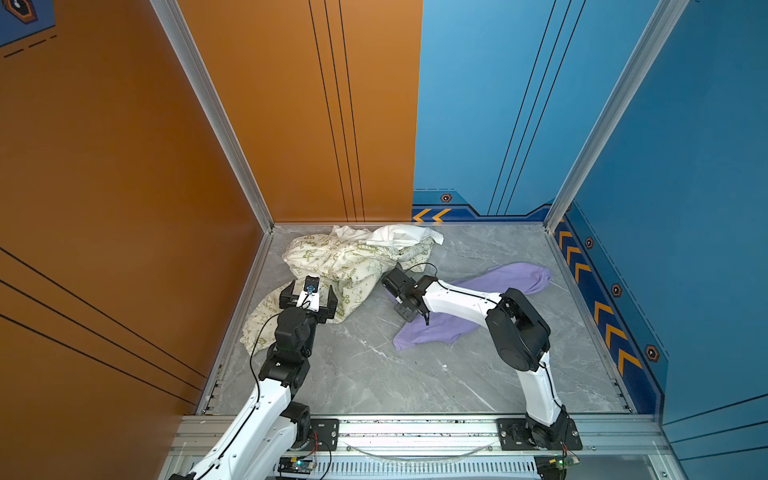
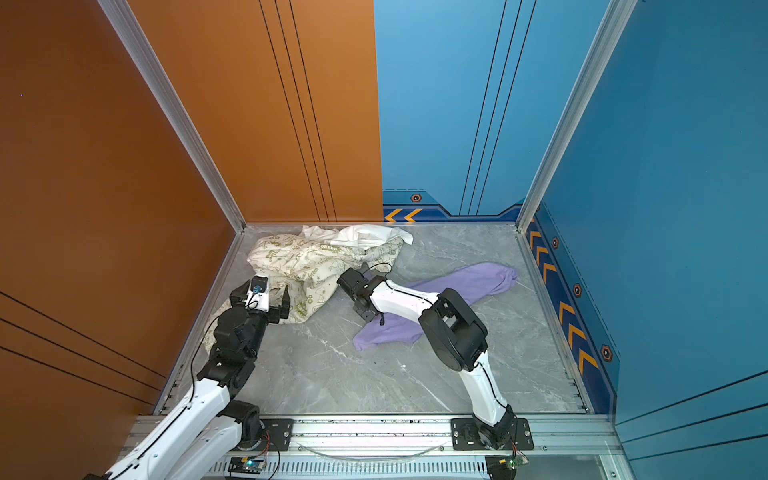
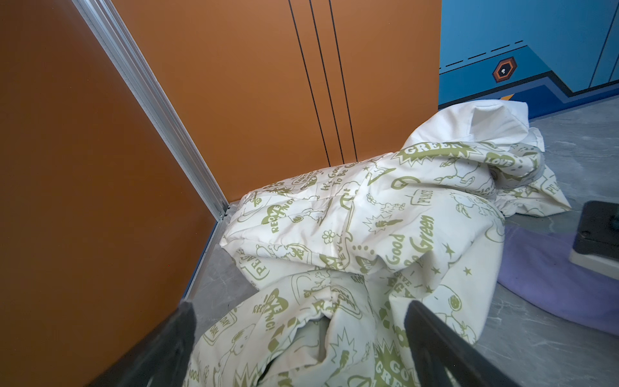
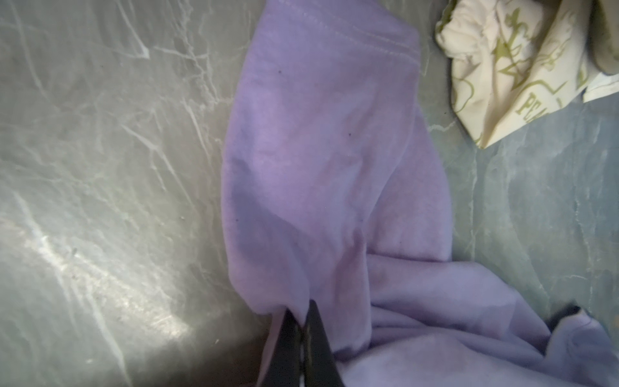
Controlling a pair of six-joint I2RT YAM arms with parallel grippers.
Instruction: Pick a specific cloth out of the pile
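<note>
Lavender cloth (image 4: 318, 150) is pinched tight by the right gripper (image 4: 303, 318), seemingly to drag it clear; left gripper (image 3: 299, 306) gapes open over the printed cloth (image 3: 368, 217), probably to pin it.

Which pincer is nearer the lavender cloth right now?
Right. The right pincer is shut on a fold of the lavender cloth; the left pincer is open over the printed cloth, not touching the lavender.
</note>
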